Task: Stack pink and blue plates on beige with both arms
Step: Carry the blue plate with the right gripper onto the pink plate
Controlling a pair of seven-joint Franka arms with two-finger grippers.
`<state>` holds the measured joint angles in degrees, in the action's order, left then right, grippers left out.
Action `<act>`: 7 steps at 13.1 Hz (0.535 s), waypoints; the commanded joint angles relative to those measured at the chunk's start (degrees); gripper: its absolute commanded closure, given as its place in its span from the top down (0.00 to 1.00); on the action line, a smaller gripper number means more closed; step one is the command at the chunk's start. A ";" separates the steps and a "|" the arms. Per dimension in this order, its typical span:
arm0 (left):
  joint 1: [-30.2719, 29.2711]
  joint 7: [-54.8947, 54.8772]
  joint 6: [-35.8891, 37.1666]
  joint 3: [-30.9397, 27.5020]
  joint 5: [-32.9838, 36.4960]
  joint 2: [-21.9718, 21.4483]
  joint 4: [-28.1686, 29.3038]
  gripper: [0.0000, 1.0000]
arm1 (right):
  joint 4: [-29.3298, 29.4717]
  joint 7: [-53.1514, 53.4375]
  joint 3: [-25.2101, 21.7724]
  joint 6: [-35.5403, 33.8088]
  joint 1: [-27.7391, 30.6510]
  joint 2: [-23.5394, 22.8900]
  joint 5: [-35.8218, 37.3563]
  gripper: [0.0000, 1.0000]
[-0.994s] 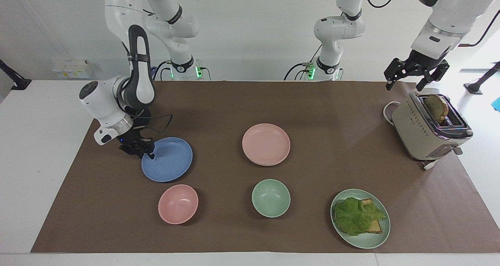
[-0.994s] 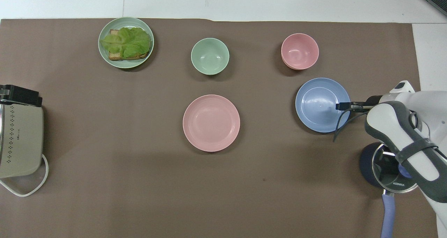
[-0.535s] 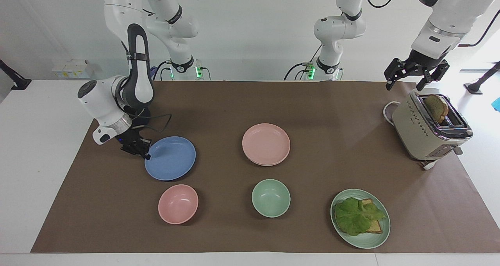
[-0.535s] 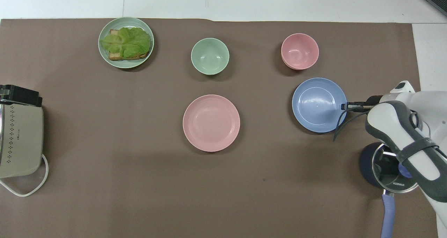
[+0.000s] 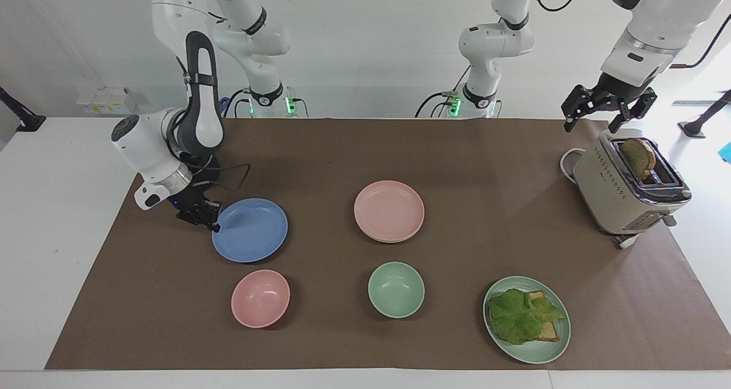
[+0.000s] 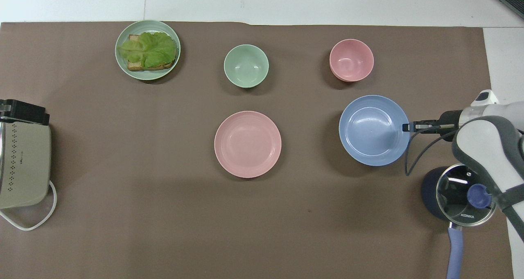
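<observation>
Right gripper [image 5: 212, 224] pinched shut on the rim of the blue plate [image 5: 251, 230], at the edge toward the right arm's end of the table; plate looks lifted, casting a shadow. Pink plate [image 5: 389, 210] lies well off from the gripper, toward the table's middle — a second rim shows under it, likely the beige plate, colour not clear. Left gripper [image 5: 608, 110] waits over the toaster [image 5: 625, 192], fingers apart, holding nothing.

Risks, as I judge them: one-edge pinch — the plate may droop or slip while carried. Pink bowl [image 5: 260, 298] sits just beside the plate; a low swing could clip it. An off-centre drop would leave the stack uneven.
</observation>
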<state>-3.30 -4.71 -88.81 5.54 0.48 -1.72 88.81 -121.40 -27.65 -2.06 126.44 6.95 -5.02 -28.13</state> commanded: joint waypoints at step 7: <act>-0.13 -0.65 0.65 0.18 0.57 -0.30 0.14 1.00 | -1.47 12.48 0.56 -2.53 -10.96 5.90 -0.53 0.00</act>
<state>-3.30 -4.71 -88.81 5.54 0.48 -1.72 88.81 -121.74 -21.71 -1.66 120.30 1.18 0.53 -28.15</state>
